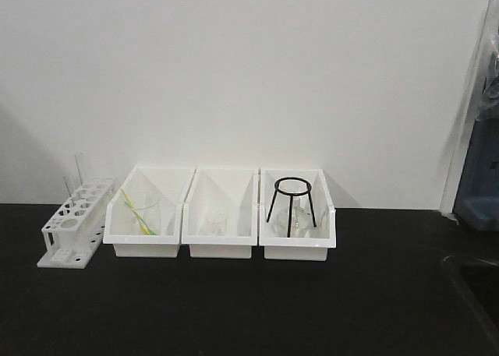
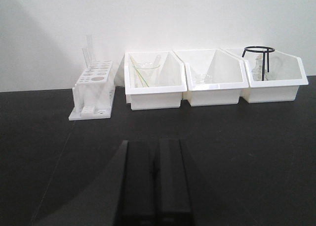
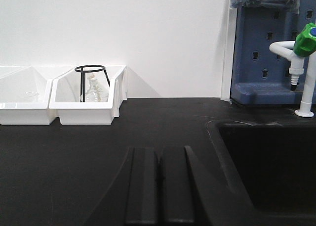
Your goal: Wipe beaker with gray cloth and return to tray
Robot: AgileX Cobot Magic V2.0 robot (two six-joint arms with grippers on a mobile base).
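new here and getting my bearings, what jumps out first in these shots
Three white bins sit in a row against the wall on the black bench, and a black tripod stands in the rightmost one. A white tube rack stands just left of them. Off to the right, a sink with a green-capped tap shows in the right wrist view.

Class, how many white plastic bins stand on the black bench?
3. They stand in a row: the left bin beside the test tube rack, the middle bin, and the right bin holding a black tripod. None appears hidden.
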